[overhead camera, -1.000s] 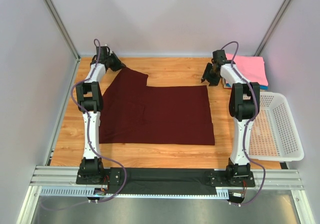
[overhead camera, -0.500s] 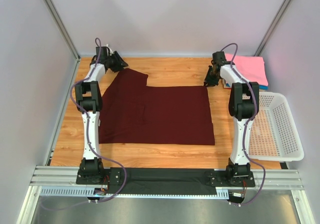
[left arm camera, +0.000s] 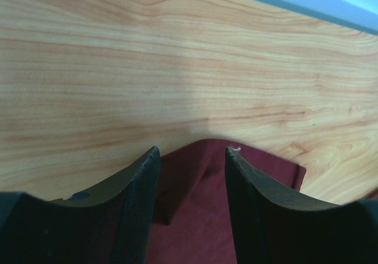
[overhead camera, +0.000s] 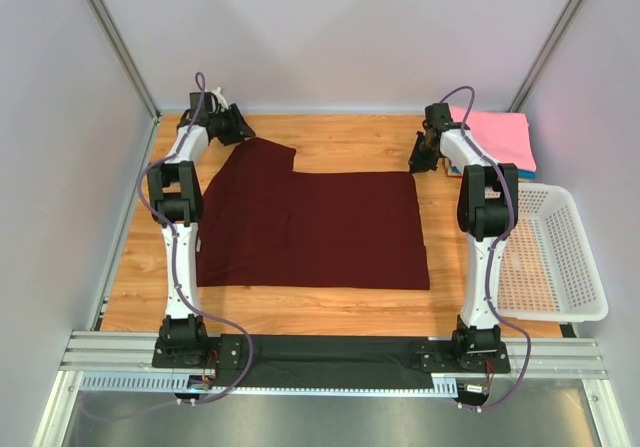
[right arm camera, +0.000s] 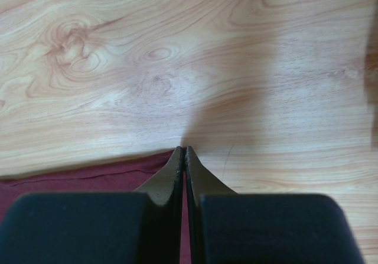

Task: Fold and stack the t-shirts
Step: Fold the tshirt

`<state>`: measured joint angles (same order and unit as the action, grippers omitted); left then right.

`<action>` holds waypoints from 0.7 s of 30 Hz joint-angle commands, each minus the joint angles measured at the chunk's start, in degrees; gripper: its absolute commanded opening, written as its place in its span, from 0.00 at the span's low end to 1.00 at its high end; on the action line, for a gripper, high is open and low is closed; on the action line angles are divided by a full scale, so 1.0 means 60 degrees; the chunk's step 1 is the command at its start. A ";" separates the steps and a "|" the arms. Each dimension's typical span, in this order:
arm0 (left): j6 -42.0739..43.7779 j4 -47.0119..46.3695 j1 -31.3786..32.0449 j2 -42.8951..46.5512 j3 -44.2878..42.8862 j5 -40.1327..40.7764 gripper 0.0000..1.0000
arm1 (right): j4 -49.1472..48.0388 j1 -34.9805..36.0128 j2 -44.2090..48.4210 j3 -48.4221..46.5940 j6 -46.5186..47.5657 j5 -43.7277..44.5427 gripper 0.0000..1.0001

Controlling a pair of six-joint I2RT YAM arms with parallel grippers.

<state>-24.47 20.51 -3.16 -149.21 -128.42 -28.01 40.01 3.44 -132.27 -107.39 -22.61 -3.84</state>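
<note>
Overhead view of a wooden table (overhead camera: 340,139) with two white-and-black robot arms bolted at its near edge; both arms stretch straight forward, reaching the far side of the table. A dark maroon t-shirt (overhead camera: 320,229) lies spread flat across the middle of the table between them. The left gripper (overhead camera: 232,125) hangs over the shirt's far left corner; its wrist camera shows the two dark fingers (left arm camera: 140,187) standing apart, at a medium gap, with maroon cloth lying on the wood below and between them, nothing clamped. The right gripper (overhead camera: 418,157) sits at the shirt's far right corner; its fingers (right arm camera: 170,178) are pressed tightly together, tips meeting right at the shirt's edge; whether any cloth is pinched between them cannot be told. A pink folded t-shirt (overhead camera: 498,135) rests at the far right corner of the table, just beside the right wrist. A white perforated basket (overhead camera: 552,257) stands at the table's right edge, nearer than the pink shirt; its holed floor shows.
</note>
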 commanded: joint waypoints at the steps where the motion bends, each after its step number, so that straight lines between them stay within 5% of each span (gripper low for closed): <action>1: 0.0840 0.0580 -0.0060 0.0814 0.0149 0.0391 0.56 | -0.0047 -0.0031 -0.0001 0.0087 0.0180 -0.0093 0.00; 9: 0.1616 0.0756 -0.0074 0.1591 0.0500 0.1255 0.60 | -0.0047 -0.0017 -0.0001 0.0101 0.0165 -0.0195 0.00; 21: 0.1603 0.0859 -0.0074 0.0524 0.0032 0.0889 0.61 | -0.0164 -0.0003 0.0028 0.0130 0.0150 -0.0313 0.00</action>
<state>-16.21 25.87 -3.40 -144.24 -125.84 -22.22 39.75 3.40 -132.27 -107.18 -22.61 -5.08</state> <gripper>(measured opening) 0.608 0.008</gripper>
